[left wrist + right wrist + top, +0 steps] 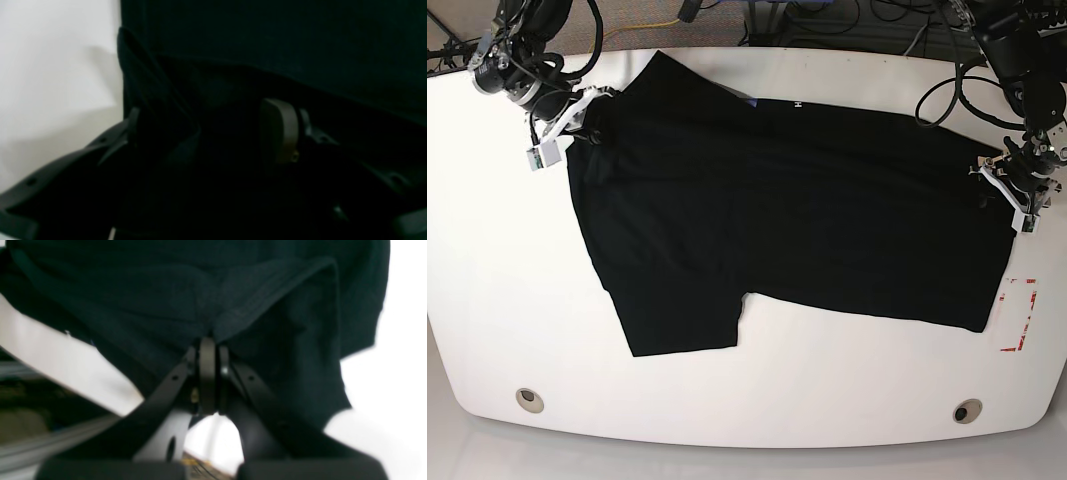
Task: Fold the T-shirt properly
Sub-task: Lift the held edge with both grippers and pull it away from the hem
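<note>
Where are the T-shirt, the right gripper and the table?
T-shirt [787, 210]: base view, middle of the black cloth.
Right gripper [209, 340]: right wrist view, tips closed on a shirt fold.
Table [747, 390]: base view, bare white top near the front edge.

A black T-shirt [787, 210] lies spread across a white table [487, 300], one sleeve pointing toward the near edge. The right gripper [587, 115] sits at its far left corner, the left gripper [1002, 180] at its right edge.
</note>
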You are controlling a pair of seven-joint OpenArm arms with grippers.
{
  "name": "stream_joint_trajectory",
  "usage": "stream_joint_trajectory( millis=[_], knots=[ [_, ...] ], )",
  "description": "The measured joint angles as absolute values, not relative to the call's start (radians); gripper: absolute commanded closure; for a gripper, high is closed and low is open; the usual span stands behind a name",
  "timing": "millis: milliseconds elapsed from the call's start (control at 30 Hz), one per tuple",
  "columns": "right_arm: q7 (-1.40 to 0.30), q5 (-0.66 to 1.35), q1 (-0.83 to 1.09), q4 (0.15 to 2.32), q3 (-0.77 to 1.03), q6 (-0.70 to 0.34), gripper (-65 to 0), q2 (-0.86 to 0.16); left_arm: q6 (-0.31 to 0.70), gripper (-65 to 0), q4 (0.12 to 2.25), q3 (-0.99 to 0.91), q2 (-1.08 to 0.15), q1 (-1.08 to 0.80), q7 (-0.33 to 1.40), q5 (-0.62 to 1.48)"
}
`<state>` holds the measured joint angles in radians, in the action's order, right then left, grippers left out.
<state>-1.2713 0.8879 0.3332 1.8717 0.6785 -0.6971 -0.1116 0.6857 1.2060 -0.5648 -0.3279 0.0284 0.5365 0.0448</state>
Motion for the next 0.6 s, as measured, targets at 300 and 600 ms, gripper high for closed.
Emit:
stream_joint_trajectory(
  millis=[300,600],
  knots=[
    [-1.212,0.871,0.312,1.689,0.686,-0.692,-42.6,-0.183,0.685,-40.3,1.276,-0.6,-0.342,0.027,0.612,0.21],
    [-1.211,1.029,0.427,1.882,0.686,-0.698,-42.2,-0.183,0.682,-40.3,1.38,-0.639,-0.387,0.034,0.742,0.395]
  ],
)
